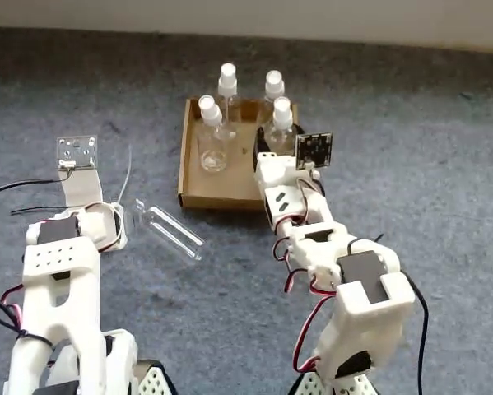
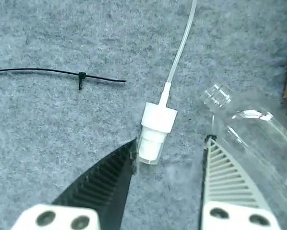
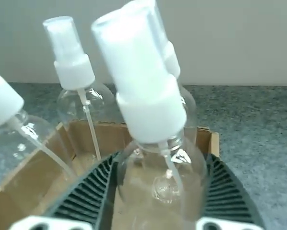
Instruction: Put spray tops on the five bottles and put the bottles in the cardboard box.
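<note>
Three capped clear bottles [image 1: 213,136] stand in the cardboard box [image 1: 190,177]. My right gripper [image 3: 161,163] is shut on a fourth capped bottle [image 3: 157,184], upright over the box's right side [image 1: 281,123]. An uncapped bottle [image 1: 170,230] lies on the carpet in front of the box, its open neck [image 2: 216,96] beside my left gripper [image 2: 171,143]. That gripper is open and low over the carpet. A white spray top [image 2: 155,129] with a long tube lies between its fingers, close to the black finger [image 2: 112,175].
A black zip tie [image 2: 62,74] lies on the grey carpet beyond the spray top. The box's near wall [image 1: 221,202] stands between the lying bottle and the upright ones. A pale wall runs behind the box [image 3: 239,43].
</note>
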Available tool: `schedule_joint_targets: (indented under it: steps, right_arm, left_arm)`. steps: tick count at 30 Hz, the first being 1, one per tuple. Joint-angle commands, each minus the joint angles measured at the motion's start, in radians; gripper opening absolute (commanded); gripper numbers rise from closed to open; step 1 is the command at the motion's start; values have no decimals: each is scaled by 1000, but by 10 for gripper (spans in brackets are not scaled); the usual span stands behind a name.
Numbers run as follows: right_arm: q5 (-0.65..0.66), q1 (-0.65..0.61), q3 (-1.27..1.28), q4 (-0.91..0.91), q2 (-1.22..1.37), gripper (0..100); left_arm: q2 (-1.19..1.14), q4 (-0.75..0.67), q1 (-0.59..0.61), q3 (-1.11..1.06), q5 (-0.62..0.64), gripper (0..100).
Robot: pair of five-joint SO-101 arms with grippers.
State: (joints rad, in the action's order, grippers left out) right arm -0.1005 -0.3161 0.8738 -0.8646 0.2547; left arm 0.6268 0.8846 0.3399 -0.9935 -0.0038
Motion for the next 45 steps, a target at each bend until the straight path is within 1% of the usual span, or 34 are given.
schedule_joint_targets:
  steps: [1,3,10,18,21,35,43,45]
  right_arm:
    - [3,-4,-38,-2,-8,252]
    - [3,-4,-38,-2,-8,268]
    - [3,-4,-41,-2,-10,269]
    - [3,-4,-104,7,-12,269]
    - [2,-5,-122,79,-50,269]
    - [0,-4,-140,392,-444,268]
    - [-3,1,-278,595,-562,268]
    - [-2,-2,-328,668,-599,268]
  left_arm:
    - [7,-15,2,4,-3,214]
    - [7,-15,2,4,-3,214]
    - [5,-15,2,4,-3,214]
    - [2,-15,2,4,-3,214]
    - [1,-15,2,4,-3,214]
    - [-1,-15,2,2,-3,214]
    - [-1,-15,2,2,-3,214]
    - [-1,-15,2,2,-3,214]
